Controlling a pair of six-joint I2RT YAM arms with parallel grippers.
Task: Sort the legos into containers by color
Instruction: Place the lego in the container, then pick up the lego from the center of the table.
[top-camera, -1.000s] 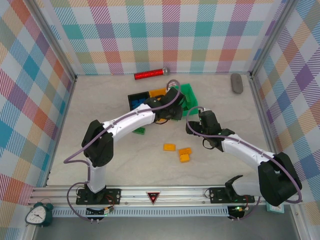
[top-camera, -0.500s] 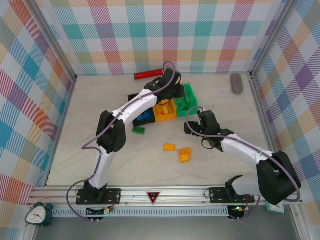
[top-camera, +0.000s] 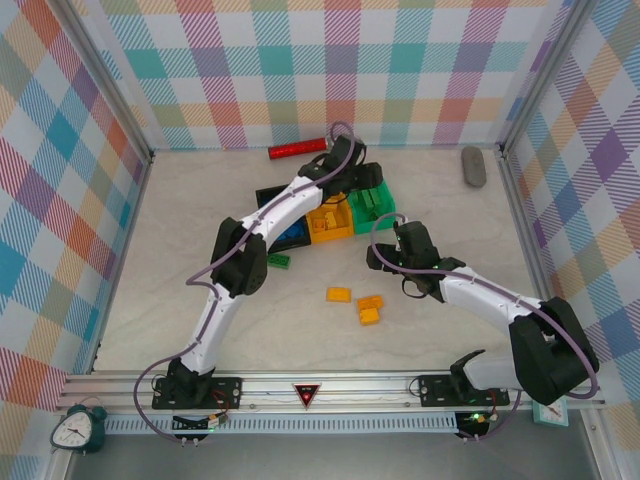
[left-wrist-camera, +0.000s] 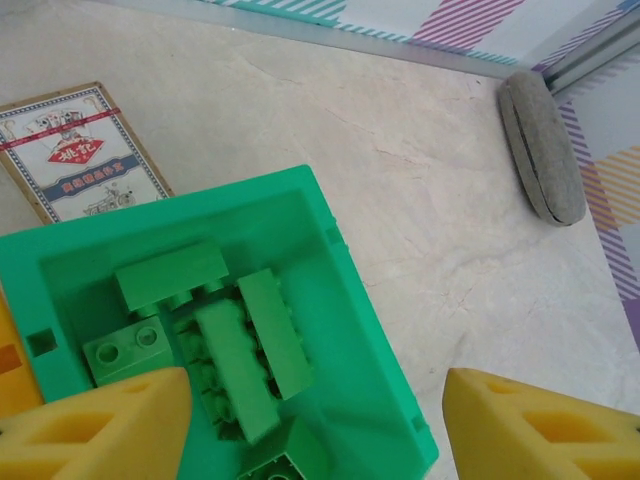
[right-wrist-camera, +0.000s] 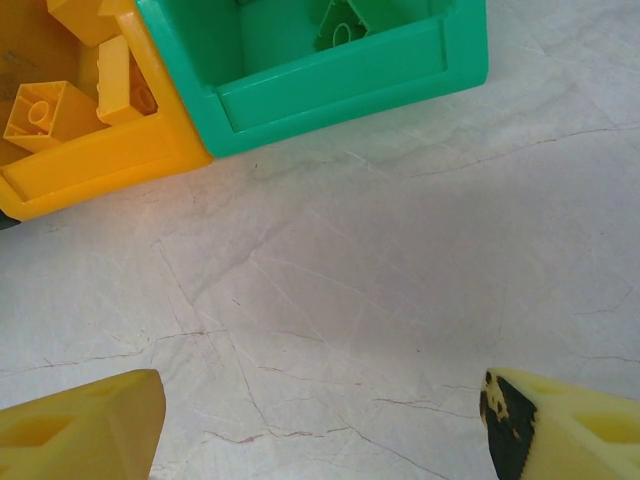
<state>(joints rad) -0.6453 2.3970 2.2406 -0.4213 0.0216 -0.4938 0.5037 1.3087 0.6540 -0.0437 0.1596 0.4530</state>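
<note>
clock (top-camera: 78, 427): nearest of all, off the worktop (top-camera: 180, 260), far to the near-left of the orange bin (right-wrist-camera: 110, 150)
loose orange legos (top-camera: 369, 310): three on the bare worktop on the near side of the orange bin, well apart from it; two touch, the third lies just left of them
right tool (right-wrist-camera: 322, 385): released, fingers spread wide with nothing between them, over bare worktop just near-right of the orange bin
loose green lego (top-camera: 278, 261): on the worktop to the near-left of the orange bin
orange bin: middle of the row of three, orange-yellow legos (right-wrist-camera: 40, 110) inside
black bin (top-camera: 265, 198): against the orange bin's left side, blue legos (top-camera: 292, 236) inside
green bin (left-wrist-camera: 345, 270): against the orange bin's right side, green legos (left-wrist-camera: 240, 350) heaped inside
left tool (left-wrist-camera: 317, 385): released, fingers wide apart and empty, hanging over the green bin
card box (left-wrist-camera: 75, 150): flat on the worktop beyond the orange bin, just beside the green bin's far edge
red cylinder (top-camera: 298, 150): lying farther beyond the orange bin, by the back wall
grey oval (left-wrist-camera: 542, 145): far to the right beyond the orange bin, near the back right corner
</note>
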